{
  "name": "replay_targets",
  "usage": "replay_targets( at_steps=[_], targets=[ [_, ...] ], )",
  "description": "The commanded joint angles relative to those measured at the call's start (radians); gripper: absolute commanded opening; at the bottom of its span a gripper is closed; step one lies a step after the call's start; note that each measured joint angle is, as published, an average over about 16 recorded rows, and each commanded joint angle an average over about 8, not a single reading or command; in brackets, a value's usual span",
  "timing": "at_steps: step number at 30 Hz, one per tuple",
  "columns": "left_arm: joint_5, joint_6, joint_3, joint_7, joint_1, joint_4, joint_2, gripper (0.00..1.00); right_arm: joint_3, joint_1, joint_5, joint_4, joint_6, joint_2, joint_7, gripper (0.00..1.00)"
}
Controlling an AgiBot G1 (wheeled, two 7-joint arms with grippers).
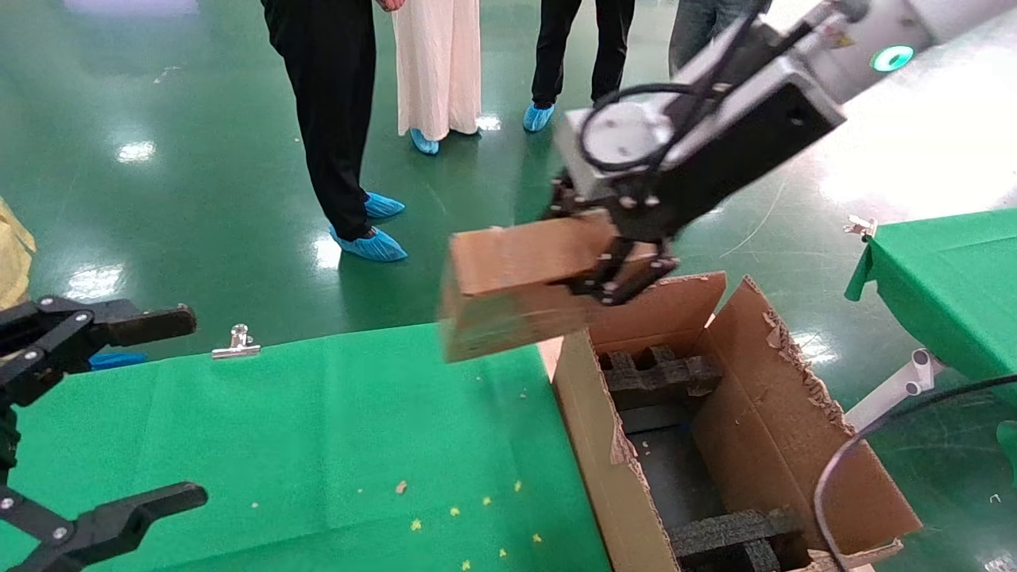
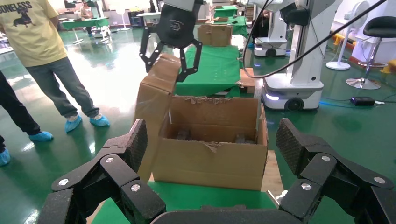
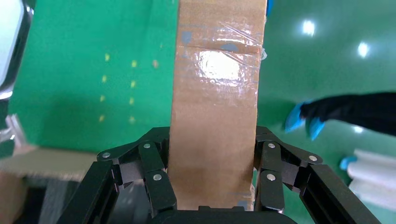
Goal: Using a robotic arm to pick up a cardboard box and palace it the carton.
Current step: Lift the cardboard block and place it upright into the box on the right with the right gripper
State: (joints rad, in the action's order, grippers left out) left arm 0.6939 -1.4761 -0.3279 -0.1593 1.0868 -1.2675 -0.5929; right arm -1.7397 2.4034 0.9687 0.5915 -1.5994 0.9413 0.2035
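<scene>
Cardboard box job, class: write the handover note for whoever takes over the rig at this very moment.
Right gripper: shut on the cardboard box, held in the air beside the carton's left wall, not yet over the opening.
Left gripper: open, parked over the green table.
Done: box picked up.
Left: carry it over the carton, lower it between the flaps, release.

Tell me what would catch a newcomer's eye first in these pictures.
First, the small cardboard box held in the air, clamped in the right end effector just past the far left corner of the carton. Next comes that carton itself, open, with torn flaps and black foam blocks inside, standing on the green-covered table. The left end effector hangs open over the table's left side, and people in blue shoe covers stand beyond.
</scene>
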Motion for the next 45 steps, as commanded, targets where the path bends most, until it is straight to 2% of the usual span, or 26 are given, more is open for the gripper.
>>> replay_targets(
  at_steps=[1,15,24,32,45],
  targets=[
    [0.0,0.0,0.0,0.0,0.0,0.0,0.0,1.0,-0.034,0.02,-0.002,0.003,-0.001,-0.016,0.0,0.0],
    [0.0,0.0,0.0,0.0,0.0,0.0,0.0,1.0,-0.336,0.193,-0.013,0.053,-0.001,-0.232,-0.023,0.0],
    [0.0,0.0,-0.001,0.0,0.0,0.0,0.0,1.0,-0.494,0.204,-0.051,0.025,0.005,-0.326,-0.001,0.0],
    [-0.001,0.001,0.0,0.0,0.0,0.0,0.0,1.0,-0.55,0.182,-0.086,0.014,0.014,-0.344,0.021,0.0],
    [-0.001,0.001,0.0,0.0,0.0,0.0,0.0,1.0,-0.539,0.175,-0.078,0.012,0.026,-0.337,0.001,0.0]
  ],
)
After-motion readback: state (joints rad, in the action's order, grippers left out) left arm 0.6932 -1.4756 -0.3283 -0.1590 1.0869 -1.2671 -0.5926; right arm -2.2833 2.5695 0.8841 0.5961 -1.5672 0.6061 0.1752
